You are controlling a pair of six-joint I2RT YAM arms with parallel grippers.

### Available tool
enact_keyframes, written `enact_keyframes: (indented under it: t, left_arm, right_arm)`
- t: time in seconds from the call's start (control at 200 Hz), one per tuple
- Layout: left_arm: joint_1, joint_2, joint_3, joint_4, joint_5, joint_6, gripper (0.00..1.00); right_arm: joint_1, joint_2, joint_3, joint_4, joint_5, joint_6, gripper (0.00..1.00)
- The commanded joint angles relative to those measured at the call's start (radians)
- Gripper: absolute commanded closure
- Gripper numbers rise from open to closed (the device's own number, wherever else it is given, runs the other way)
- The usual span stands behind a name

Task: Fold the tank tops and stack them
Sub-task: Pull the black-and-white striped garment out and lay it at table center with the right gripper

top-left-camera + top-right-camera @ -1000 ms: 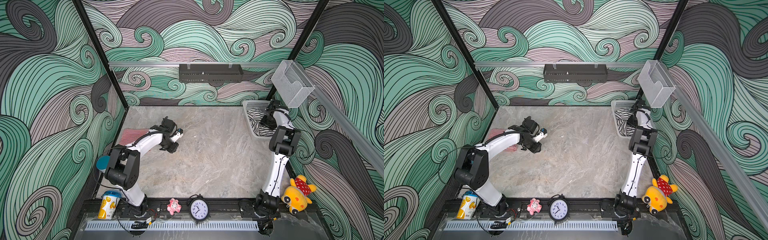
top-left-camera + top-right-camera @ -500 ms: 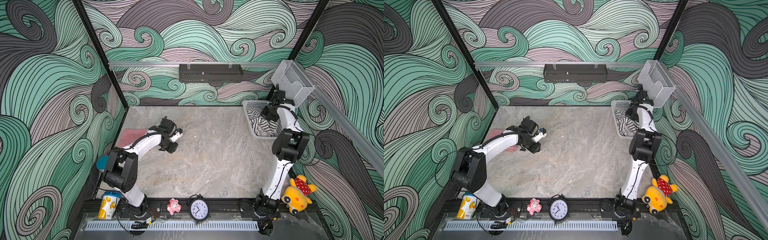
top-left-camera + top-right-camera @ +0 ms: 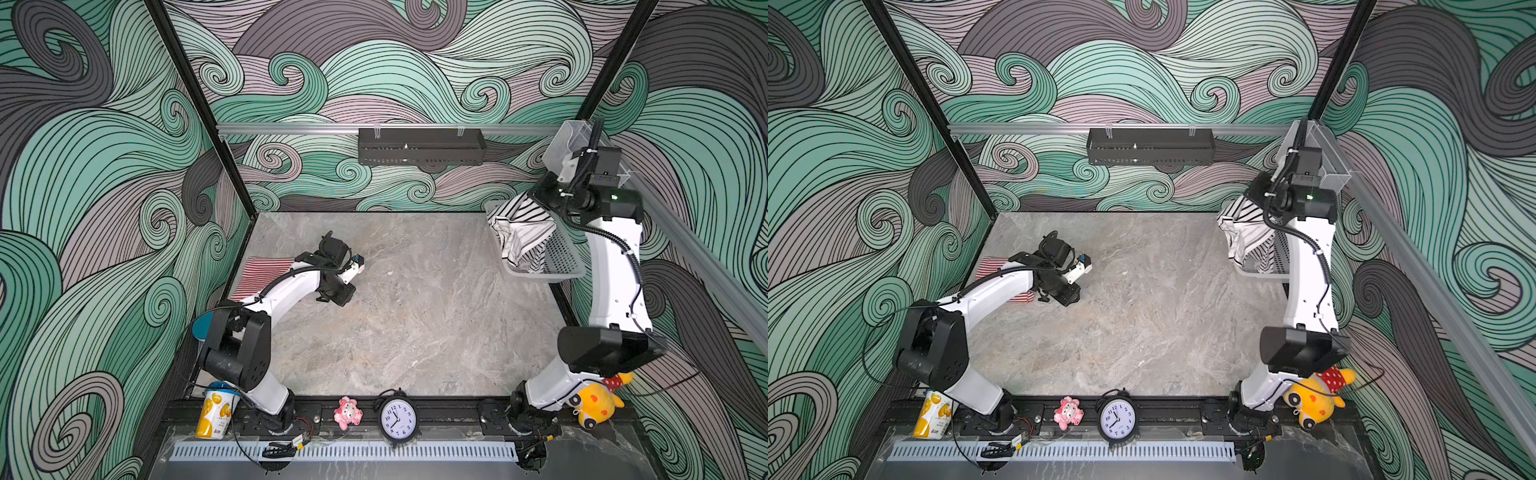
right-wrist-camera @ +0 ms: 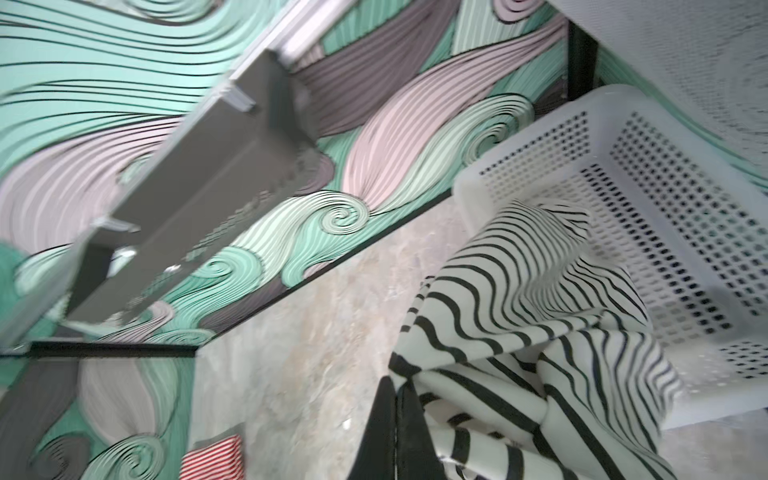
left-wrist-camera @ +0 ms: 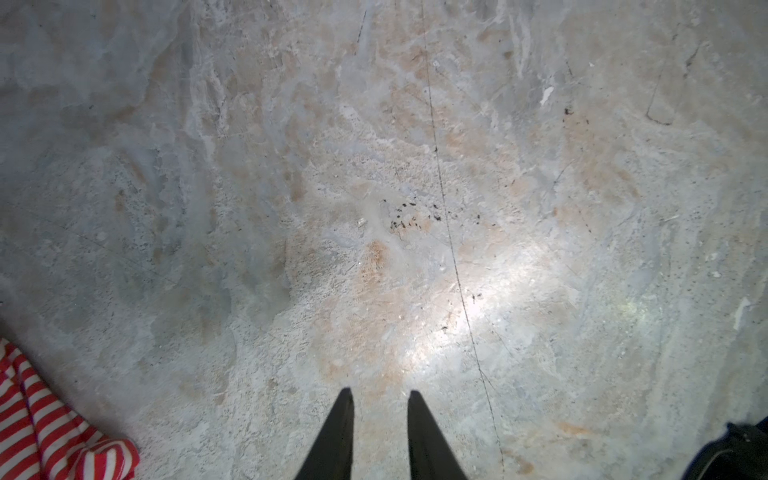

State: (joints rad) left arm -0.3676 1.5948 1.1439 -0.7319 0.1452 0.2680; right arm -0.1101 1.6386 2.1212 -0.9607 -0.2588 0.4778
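Right fingers (image 4: pixel 378 432) pinching black-striped top (image 4: pixel 519 299), over basket (image 4: pixel 685 232)

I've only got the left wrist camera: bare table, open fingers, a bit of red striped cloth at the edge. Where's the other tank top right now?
Observer: The black-and-white striped tank top hangs from the right gripper, raised over the white basket.
Operator: Is that grip closed?
Observer: Yes, in the right wrist view the jaws are shut on a fold of its fabric.
Operator: And is the red one folded?
Observer: In both top views the red-and-white striped tank top lies as a flat rectangle on the table, at its left side.
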Motion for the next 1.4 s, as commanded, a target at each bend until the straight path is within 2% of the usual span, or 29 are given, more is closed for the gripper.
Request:
enact_keyframes:
  t: [0.0, 0.12, 0.21, 0.39, 0.516, 0.621, 0.771, 0.866, 0.971, 1.176, 1.396]
  left_arm:
    - [-0.001, -0.028, 0.007, 0.011, -0.009, -0.015, 0.74]
    - [-0.001, -0.036, 0.004, 0.020, -0.031, -0.022, 0.74]
    - [-0.002, -0.040, -0.002, 0.032, -0.059, -0.030, 0.74]
    - [0.002, -0.047, -0.020, 0.038, -0.091, -0.027, 0.74]
    - [0.006, -0.055, -0.055, 0.049, -0.110, -0.024, 0.73]
    - [0.009, -0.050, -0.077, 0.060, -0.119, -0.017, 0.73]
    - [0.011, -0.028, -0.079, 0.076, -0.144, -0.024, 0.72]
    - [0.015, -0.016, -0.078, 0.098, -0.154, -0.039, 0.68]
    - [0.015, 0.009, -0.061, 0.098, -0.120, -0.044, 0.67]
    - [0.015, 0.114, 0.028, 0.094, -0.070, -0.047, 0.65]
    - [0.015, 0.234, 0.174, 0.083, 0.015, -0.075, 0.64]
  right_arm:
    - [0.078, -0.060, 0.015, 0.028, -0.089, 0.046, 1.00]
    - [0.194, -0.101, -0.025, 0.062, -0.091, 0.067, 1.00]
    - [0.286, -0.116, -0.113, 0.129, -0.096, 0.099, 1.00]
    - [0.458, -0.156, -0.460, 0.352, -0.092, 0.182, 1.00]
    - [0.561, -0.123, -0.656, 0.492, -0.100, 0.231, 1.00]
    - [0.642, -0.041, -0.706, 0.539, -0.117, 0.231, 1.00]
    - [0.726, 0.083, -0.670, 0.523, -0.115, 0.225, 1.00]
    - [0.752, 0.151, -0.613, 0.466, -0.098, 0.191, 1.00]
    - [0.753, 0.188, -0.593, 0.409, -0.016, 0.168, 1.00]
    - [0.729, 0.152, -0.642, 0.308, 0.227, 0.131, 1.00]
    - [0.701, 0.108, -0.736, 0.275, 0.300, 0.128, 1.00]
